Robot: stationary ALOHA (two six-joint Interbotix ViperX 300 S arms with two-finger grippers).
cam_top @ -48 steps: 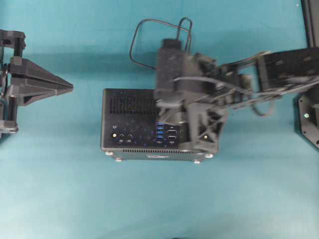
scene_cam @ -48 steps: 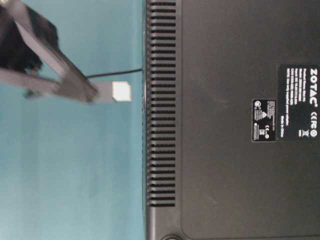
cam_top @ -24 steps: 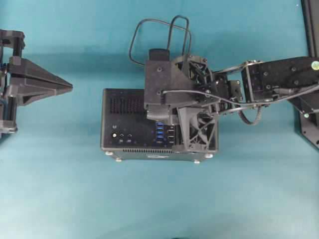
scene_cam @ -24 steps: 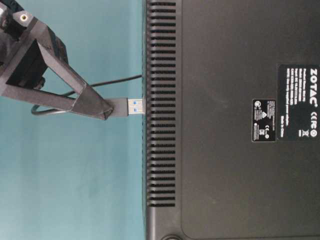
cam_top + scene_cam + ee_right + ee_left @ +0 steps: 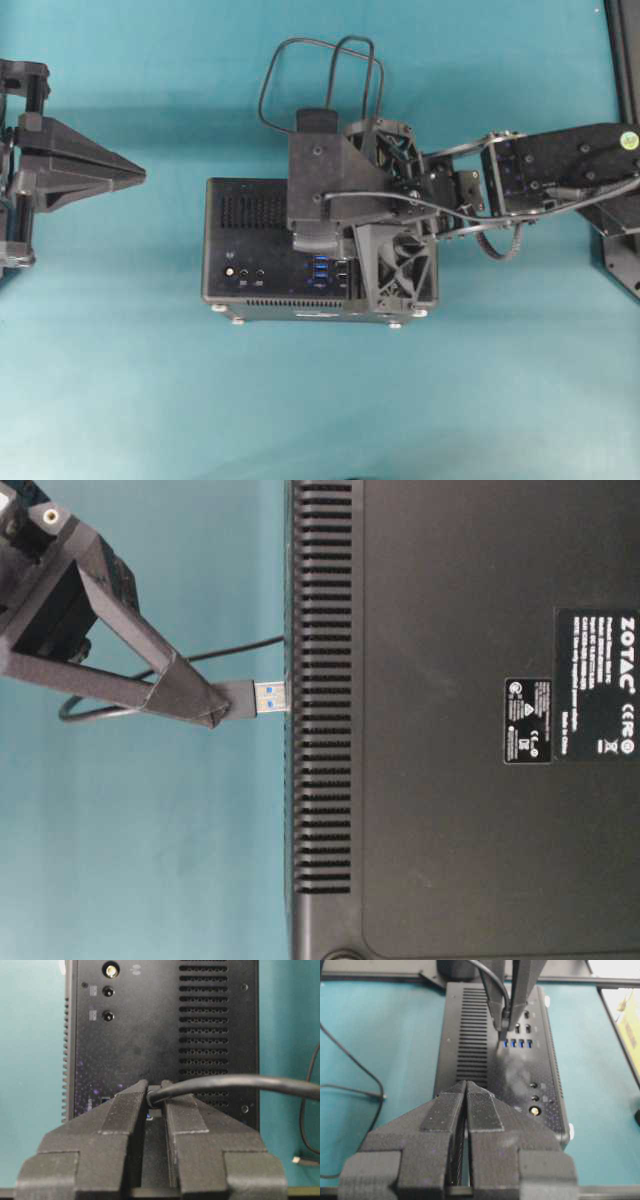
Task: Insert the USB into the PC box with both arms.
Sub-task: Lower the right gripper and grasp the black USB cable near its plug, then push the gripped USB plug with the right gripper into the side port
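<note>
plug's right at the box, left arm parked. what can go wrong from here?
1. The right gripper holds the USB with its tip at the PC box; any misalignment with the blue sockets could jam it against the panel.
2. The left gripper sits shut, away from the box, so a push may slide it.
3. The looped cable behind could tug the plug.

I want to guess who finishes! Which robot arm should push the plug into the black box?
The right arm. Its gripper already pinches the USB with the metal tip right at the PC box. The left gripper sits shut, away from the box.
</note>
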